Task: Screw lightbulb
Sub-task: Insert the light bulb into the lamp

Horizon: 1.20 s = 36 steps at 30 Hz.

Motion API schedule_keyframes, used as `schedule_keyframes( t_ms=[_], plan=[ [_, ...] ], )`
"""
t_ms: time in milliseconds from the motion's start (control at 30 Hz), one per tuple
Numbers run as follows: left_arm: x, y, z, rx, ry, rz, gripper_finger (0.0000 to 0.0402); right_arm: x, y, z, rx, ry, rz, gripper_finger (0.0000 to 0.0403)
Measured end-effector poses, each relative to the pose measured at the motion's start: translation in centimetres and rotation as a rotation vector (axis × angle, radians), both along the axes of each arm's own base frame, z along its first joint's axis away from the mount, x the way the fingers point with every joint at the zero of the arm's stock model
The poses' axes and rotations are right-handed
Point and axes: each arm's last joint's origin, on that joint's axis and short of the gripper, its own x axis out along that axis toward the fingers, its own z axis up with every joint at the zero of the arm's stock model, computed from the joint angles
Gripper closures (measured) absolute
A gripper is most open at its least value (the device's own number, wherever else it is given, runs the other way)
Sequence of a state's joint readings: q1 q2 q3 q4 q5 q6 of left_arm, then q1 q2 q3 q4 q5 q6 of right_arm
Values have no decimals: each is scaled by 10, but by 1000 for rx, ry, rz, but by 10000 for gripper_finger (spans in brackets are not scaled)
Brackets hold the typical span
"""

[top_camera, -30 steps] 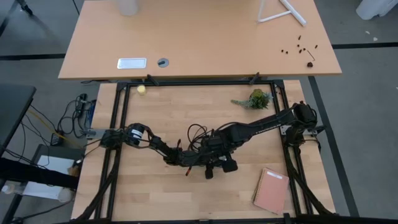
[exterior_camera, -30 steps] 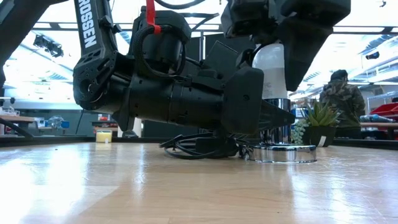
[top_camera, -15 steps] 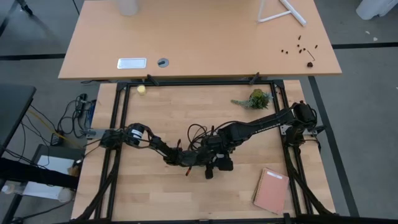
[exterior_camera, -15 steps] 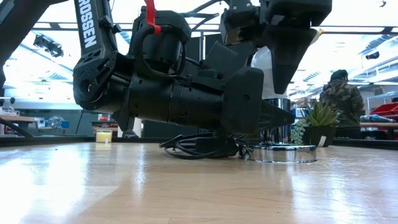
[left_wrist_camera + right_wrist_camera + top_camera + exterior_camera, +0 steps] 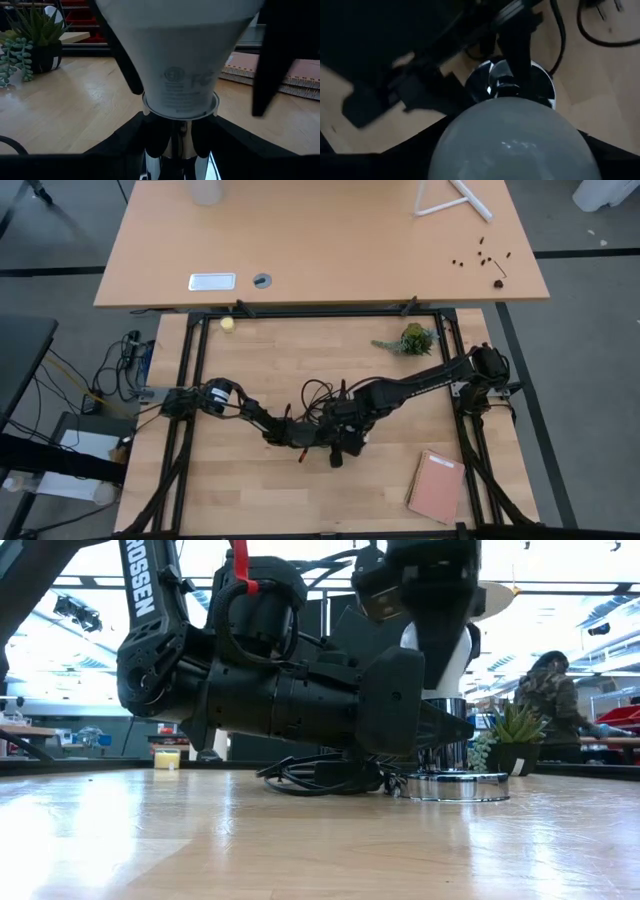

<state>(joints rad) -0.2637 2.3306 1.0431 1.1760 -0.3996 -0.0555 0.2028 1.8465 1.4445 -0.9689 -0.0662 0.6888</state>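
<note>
Bench (image 5: 250,490), mid-area: left claw (image 5: 172,145) clamped on socket stem below lightbulb (image 5: 180,55). Lightbulb upright, long axis vertical, screw base down in socket disc (image 5: 458,786). Right claw (image 5: 435,615) over bulb dome, fingers flanking; contact unclear. Dome top visible only in right wrist view; printed neck only in left wrist view.

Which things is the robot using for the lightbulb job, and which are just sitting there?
For the job:
- lightbulb
- silver socket base
- left gripper holding the socket stem
- right gripper around the bulb

Just sitting there:
- little potted plant
- brown notebook
- small yellow candle-like block
</note>
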Motion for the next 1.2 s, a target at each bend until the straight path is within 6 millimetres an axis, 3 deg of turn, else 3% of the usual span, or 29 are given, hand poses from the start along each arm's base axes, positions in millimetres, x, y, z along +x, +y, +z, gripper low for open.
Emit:
schedule_keyframes(
  t_ms=[367,667,1000,1200],
  plan=[
    [0,0,0,0,0,4,206,1,3,0,24,2,-363,138],
    [0,0,0,1,0,7,206,0,3,0,18,10,-482,125],
    [0,0,0,5,-2,14,206,0,7,22,-49,-73,-286,116],
    [0,0,0,4,0,7,206,-2,8,26,-99,-89,132,116]
  ],
)
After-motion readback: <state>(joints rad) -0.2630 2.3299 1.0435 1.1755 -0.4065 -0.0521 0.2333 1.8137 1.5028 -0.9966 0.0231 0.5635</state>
